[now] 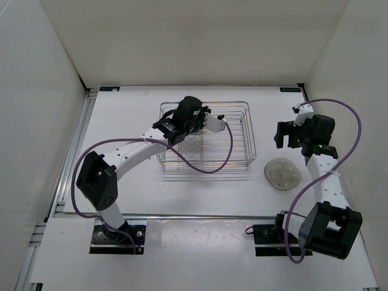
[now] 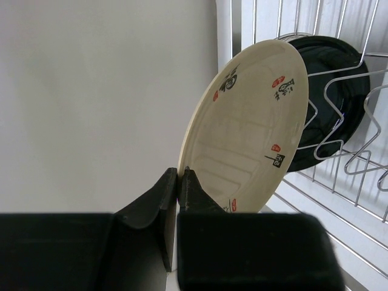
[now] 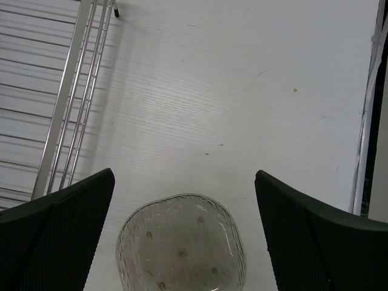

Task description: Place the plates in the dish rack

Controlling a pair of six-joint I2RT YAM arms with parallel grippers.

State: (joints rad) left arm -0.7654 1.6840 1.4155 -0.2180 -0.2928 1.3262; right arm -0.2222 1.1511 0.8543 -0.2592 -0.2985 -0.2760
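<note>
A white desk (image 1: 200, 200) with white walls around it. A silver wire dish rack (image 1: 205, 136) sits in the middle, toward the far edge. The left arm reaches over the rack's near left corner, and its purple cable (image 1: 212, 165) loops across the rack's near side.

The left tool (image 2: 180, 182) is pressed together on the lower rim of a tan plate (image 2: 248, 133). This plate is glossy cream-tan with small black and red marks and is held on edge, tilted, inside the rack. Directly behind it a glossy black plate (image 2: 339, 91) stands on edge among the wire dividers (image 2: 329, 143).

The right tool (image 3: 183, 176) hangs spread wide above the desk, near the right edge. Below it, a pale translucent grey plate (image 3: 180, 245) with dark specks lies flat on the desk. It is just outside the rack's near right corner, apart from the wires.
</note>
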